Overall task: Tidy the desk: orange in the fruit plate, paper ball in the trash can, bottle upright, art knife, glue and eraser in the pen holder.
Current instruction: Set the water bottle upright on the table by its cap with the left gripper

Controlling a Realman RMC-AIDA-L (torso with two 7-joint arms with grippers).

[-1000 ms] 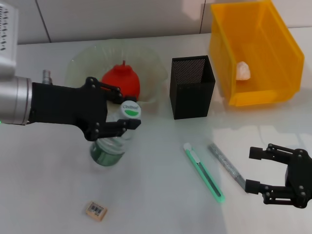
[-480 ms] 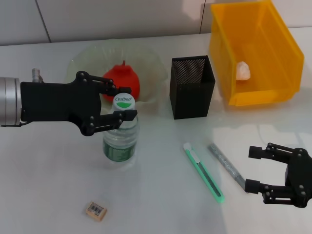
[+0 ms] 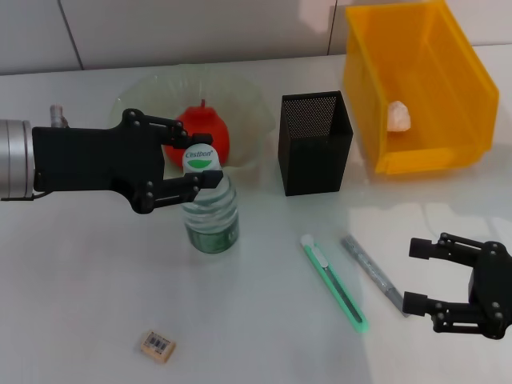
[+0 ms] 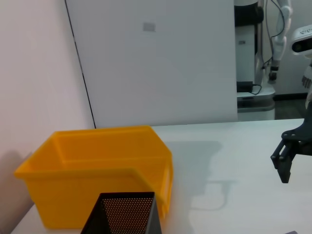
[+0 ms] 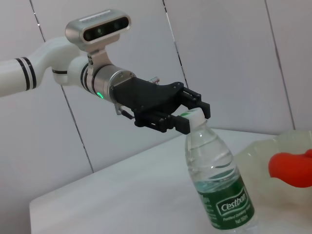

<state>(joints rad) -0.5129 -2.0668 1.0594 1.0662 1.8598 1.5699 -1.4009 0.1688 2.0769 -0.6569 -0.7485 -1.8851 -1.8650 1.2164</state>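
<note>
Right gripper (image 3: 444, 286) idled nearest with fingers spread; the eraser (image 3: 158, 345) bore a barcode; mid-desk the left gripper (image 3: 202, 164) was clamped on the "Cestbon" bottle (image 3: 211, 212) neck, bottle upright, its cap partly hidden

Bottle (image 3: 211, 210) stands upright between fruit plate (image 3: 248, 112) and open desk (image 3: 80, 288). Pen holder (image 3: 315, 142) sits just beside yellow trash can (image 3: 464, 104). Art knife (image 3: 336, 284) and glue stick (image 3: 373, 274) lie close together; eraser (image 3: 158, 346) lies apart.
</note>
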